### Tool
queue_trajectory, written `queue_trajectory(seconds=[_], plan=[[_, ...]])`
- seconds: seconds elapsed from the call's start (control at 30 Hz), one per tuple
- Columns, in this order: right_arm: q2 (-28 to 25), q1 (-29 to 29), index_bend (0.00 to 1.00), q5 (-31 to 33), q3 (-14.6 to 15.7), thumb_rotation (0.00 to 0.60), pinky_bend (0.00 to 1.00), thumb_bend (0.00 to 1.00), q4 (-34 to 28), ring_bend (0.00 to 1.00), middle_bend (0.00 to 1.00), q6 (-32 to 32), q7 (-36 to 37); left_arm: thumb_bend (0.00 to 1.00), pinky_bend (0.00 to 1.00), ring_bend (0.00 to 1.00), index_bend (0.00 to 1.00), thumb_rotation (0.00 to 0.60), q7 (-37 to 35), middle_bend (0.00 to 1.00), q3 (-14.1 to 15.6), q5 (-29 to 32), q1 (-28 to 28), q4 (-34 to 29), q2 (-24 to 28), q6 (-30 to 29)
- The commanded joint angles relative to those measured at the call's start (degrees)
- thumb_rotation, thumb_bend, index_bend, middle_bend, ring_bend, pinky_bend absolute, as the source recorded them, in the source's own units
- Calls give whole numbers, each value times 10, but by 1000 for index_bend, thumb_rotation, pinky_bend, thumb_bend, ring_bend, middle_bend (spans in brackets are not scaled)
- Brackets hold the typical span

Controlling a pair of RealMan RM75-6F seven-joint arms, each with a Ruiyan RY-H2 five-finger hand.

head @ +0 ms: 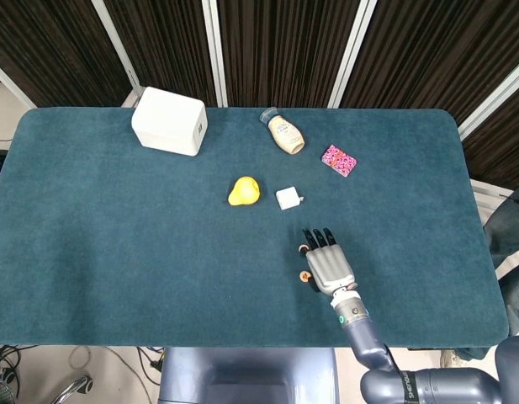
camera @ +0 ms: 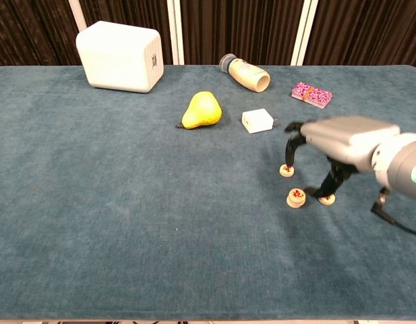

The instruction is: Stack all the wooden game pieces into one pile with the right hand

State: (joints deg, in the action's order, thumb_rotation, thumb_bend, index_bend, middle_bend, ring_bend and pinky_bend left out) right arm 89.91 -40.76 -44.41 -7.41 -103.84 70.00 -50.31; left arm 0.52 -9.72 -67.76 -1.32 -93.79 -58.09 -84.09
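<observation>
Four small round wooden pieces with red marks lie on the blue table cloth in the chest view: one further back, two stacked nearer, and one to their right. My right hand hovers over them with its fingers arched down and apart, holding nothing. One fingertip hangs just above the far piece, and the thumb comes down close to the right piece. In the head view my right hand covers the right piece, leaving the others visible at its left edge. My left hand appears in neither view.
A yellow pear and a small white charger lie behind the pieces. Further back are a white box, a bottle on its side and a pink packet.
</observation>
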Motion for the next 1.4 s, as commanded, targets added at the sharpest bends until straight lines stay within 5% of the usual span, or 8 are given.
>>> queue_trajectory(seconds=[0.03, 0.43, 0.67, 1.4], plan=[[-22, -18, 346, 32, -17, 600, 0, 386, -17, 0, 0, -2, -29, 94, 76, 0, 0, 600, 0, 0, 0, 0, 0, 0, 0, 0], [-7, -77, 343, 114, -59, 600, 0, 374, 41, 0, 0, -45, -39, 94, 76, 0, 0, 600, 3, 0, 0, 0, 0, -1, -1, -1], [28, -90, 344, 110, -56, 600, 0, 311, 107, 0, 0, -58, -15, 94, 75, 0, 0, 600, -1, 0, -1, 2, 0, 2, 1, 0], [75, -83, 421, 79, -36, 600, 0, 292, 182, 0, 0, -70, 49, 94, 75, 0, 0, 600, -2, 0, -2, 3, 2, 1, 2, -2]])
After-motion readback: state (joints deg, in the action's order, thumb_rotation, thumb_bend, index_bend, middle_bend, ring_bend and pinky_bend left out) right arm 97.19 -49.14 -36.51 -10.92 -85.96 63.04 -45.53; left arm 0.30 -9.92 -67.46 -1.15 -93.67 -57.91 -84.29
